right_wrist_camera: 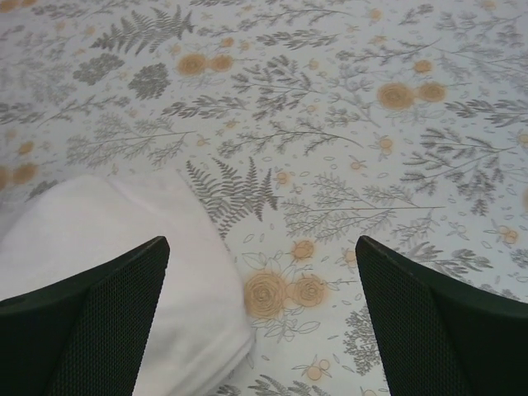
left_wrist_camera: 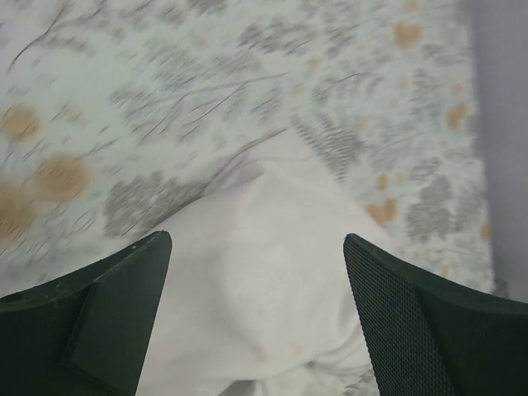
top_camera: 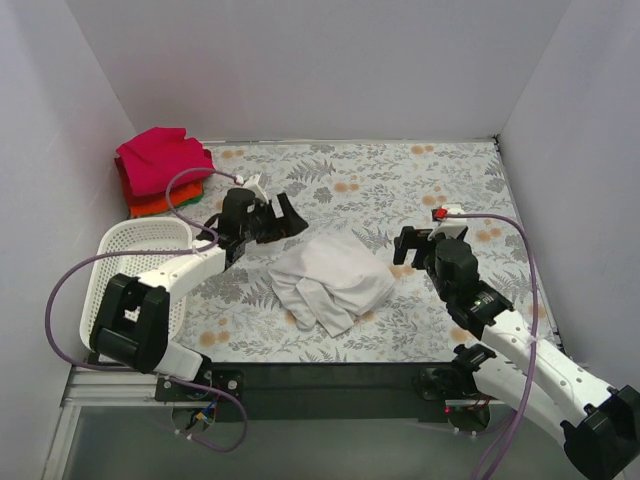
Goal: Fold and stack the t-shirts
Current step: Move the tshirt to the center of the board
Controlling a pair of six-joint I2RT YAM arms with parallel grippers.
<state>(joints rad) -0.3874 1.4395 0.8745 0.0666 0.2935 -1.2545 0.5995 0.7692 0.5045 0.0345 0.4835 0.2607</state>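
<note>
The crumpled plain white cloth t-shirt (top_camera: 332, 280) lies mid-width near the floral tabletop's (top_camera: 400, 180) near edge, between the wide-spread, empty left gripper (top_camera: 283, 220) and right gripper (top_camera: 418, 248), with uncovered tabletop stretching to the far and right edges.

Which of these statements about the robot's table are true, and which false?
1. The white t-shirt lies on the table between the arms. True.
2. The left gripper is shut on the white t-shirt. False: it is open, holding nothing.
3. The magenta-pink t-shirt lies on the red-orange t-shirt. True.
4. The white t-shirt lies in the basket. False: it is on the table, outside it.
5. The right gripper is open. True.
</note>
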